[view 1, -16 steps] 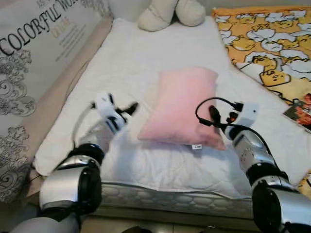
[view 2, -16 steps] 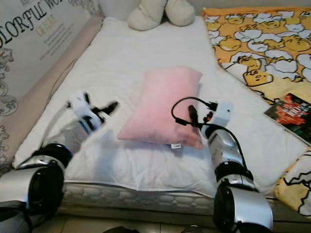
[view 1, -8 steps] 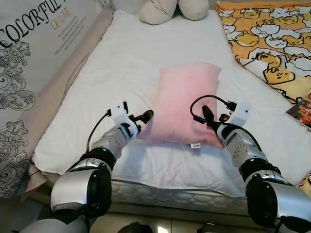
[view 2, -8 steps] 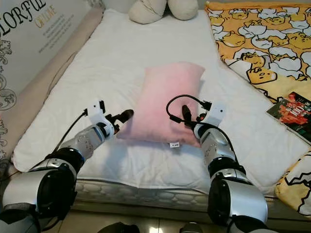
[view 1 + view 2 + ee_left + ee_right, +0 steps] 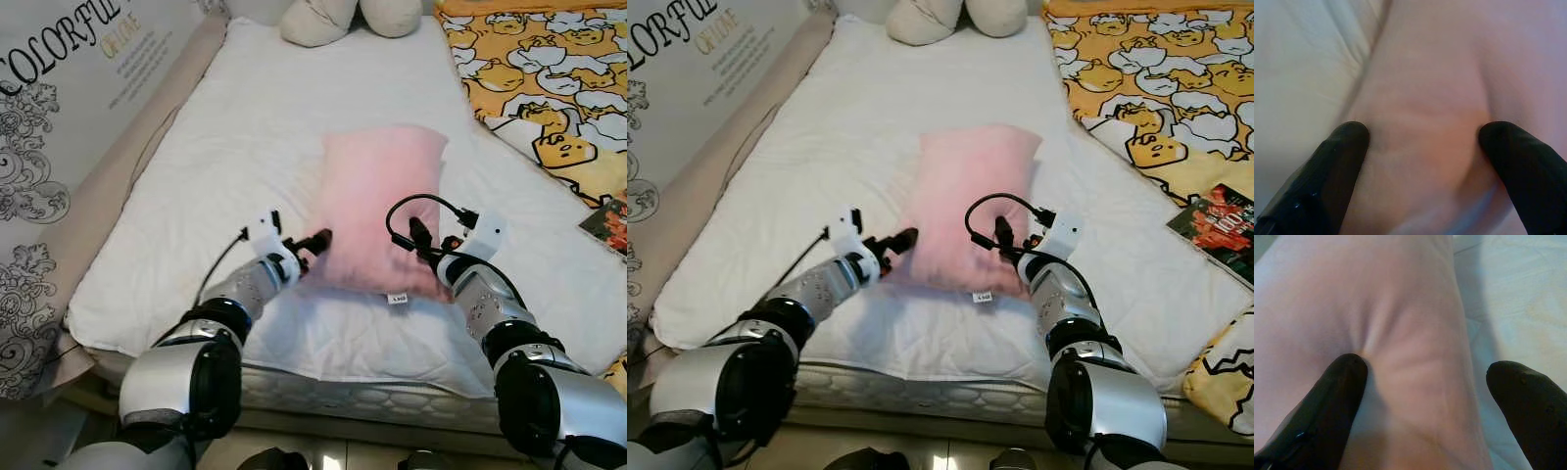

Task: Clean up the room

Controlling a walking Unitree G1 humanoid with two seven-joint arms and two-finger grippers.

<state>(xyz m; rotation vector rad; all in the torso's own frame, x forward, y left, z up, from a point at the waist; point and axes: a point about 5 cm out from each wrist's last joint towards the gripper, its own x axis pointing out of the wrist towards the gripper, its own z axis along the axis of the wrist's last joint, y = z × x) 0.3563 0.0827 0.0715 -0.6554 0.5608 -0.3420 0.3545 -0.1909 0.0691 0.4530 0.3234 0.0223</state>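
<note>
We flank the pillow (image 5: 377, 206), axis 12–6: left gripper (image 5: 315, 242) at 8, right gripper (image 5: 419, 235) at 4, jaws apart, pressing in.

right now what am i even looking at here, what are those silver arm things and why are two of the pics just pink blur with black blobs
The silver arms belong to a humanoid robot tidying a bedroom. Two pictures come from cameras in its head, looking down at a bed. The two blurry ones come from a camera on each wrist, looking along that arm's two black fingers.

On the white mattress lies a pink pillow. The left gripper is at the pillow's left edge, the right gripper at its right side. Both have their jaws open, pressed against the pillow's fabric; nothing is gripped yet.

Also there: cream cushions at the far end, a yellow cartoon blanket and a book on the right.
</note>
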